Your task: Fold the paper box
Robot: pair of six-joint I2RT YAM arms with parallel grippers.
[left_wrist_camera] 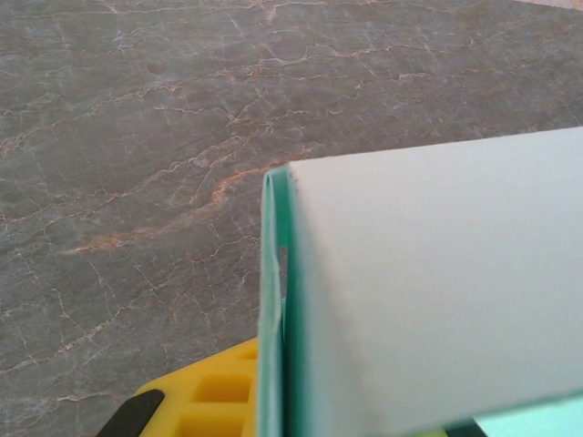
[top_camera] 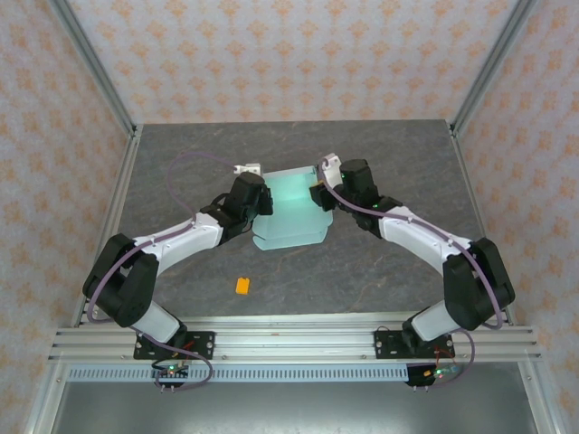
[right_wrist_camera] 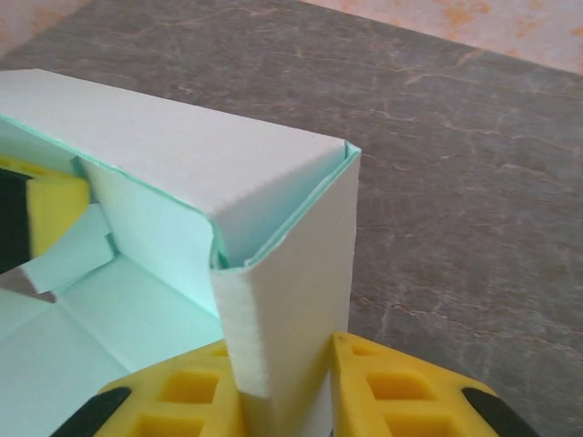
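Note:
The paper box (top_camera: 289, 212), pale mint-teal card, lies mid-table, partly folded, with its walls raised at the far side. My left gripper (top_camera: 256, 201) holds the box's left wall. In the left wrist view the thin teal wall (left_wrist_camera: 428, 291) stands between the jaws, with one yellow finger (left_wrist_camera: 214, 391) pressed against its outer face. My right gripper (top_camera: 324, 194) is at the box's right wall. In the right wrist view both yellow fingers (right_wrist_camera: 182, 401) are closing on the upright corner panel (right_wrist_camera: 291, 273). The left finger (right_wrist_camera: 46, 214) shows inside the box.
A tiny orange block (top_camera: 242, 286) lies on the grey marble tabletop (top_camera: 380, 154), nearer the arm bases than the box. A small white piece (top_camera: 246, 169) sits just behind the left gripper. Metal frame posts and patterned walls ring the table.

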